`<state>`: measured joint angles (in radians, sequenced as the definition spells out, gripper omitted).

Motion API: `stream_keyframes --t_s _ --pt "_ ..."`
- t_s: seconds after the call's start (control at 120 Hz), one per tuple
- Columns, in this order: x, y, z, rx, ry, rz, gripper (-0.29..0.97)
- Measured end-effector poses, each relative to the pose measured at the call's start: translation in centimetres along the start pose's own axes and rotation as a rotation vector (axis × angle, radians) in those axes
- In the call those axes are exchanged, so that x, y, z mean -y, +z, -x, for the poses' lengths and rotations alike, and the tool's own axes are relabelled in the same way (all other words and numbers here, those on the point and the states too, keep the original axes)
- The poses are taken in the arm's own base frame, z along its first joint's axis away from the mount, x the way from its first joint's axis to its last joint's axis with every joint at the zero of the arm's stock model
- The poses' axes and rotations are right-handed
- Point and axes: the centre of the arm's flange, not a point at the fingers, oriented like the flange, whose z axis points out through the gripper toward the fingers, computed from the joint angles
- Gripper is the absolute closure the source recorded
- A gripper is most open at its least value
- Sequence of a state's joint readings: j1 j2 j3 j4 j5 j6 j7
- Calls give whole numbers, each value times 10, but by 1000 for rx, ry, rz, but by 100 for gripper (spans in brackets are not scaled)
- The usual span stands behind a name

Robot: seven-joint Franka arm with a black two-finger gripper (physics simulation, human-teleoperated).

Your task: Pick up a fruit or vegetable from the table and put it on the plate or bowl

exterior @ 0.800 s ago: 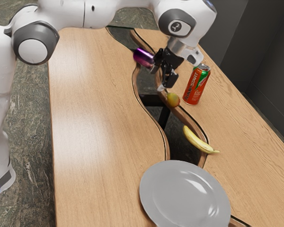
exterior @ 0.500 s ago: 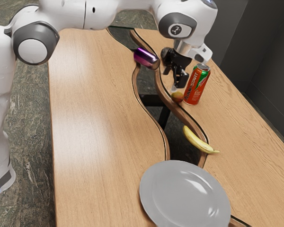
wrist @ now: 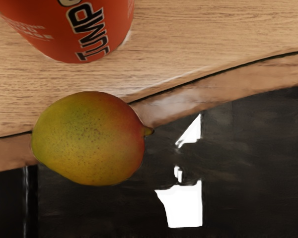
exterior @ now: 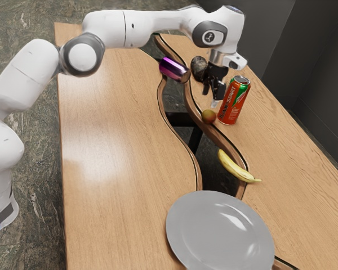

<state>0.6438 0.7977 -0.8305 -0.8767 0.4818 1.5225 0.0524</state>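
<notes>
Hanging just above the mango (exterior: 208,116), the gripper (exterior: 212,94) points down at the table (exterior: 112,140) with its black fingers apart and nothing between them. It is clear of the fruit. The white arm (exterior: 129,25) reaches it from the exterior view's left, crossing over the table's far end.

The mango rests on the wooden lip along the dark strip (exterior: 177,107) that winds down the middle of the table, and it leans out over the strip's edge. In the wrist view the mango (wrist: 89,136) is yellow-green shading to red, its small tip pointing out over the dark strip (wrist: 248,163). The red soda can (wrist: 72,27) stands on the wood just beside it.

In the exterior view the soda can (exterior: 234,100) stands upright, next to the mango on the side away from the strip. A purple can (exterior: 173,68) lies on its side across the strip toward the table's far end, with a dark round object (exterior: 199,64) near it. A banana (exterior: 236,167) lies along the same edge of the strip, between the mango and the grey plate (exterior: 219,230). That plate sits at the table's near edge.
</notes>
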Motion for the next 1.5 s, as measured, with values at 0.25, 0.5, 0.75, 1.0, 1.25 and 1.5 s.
stream_keyframes --t_s 0.25,0.5,0.75,1.0,1.25,1.5 --pt "19 45 -27 -49 83 18 0" --pt "29 76 -35 -58 150 30 0" --pt "31 84 -36 -60 200 38 0" --pt "32 82 -32 -41 229 53 0" --pt "32 90 -30 -25 250 66 0" --pt "31 91 -31 -21 258 65 27"
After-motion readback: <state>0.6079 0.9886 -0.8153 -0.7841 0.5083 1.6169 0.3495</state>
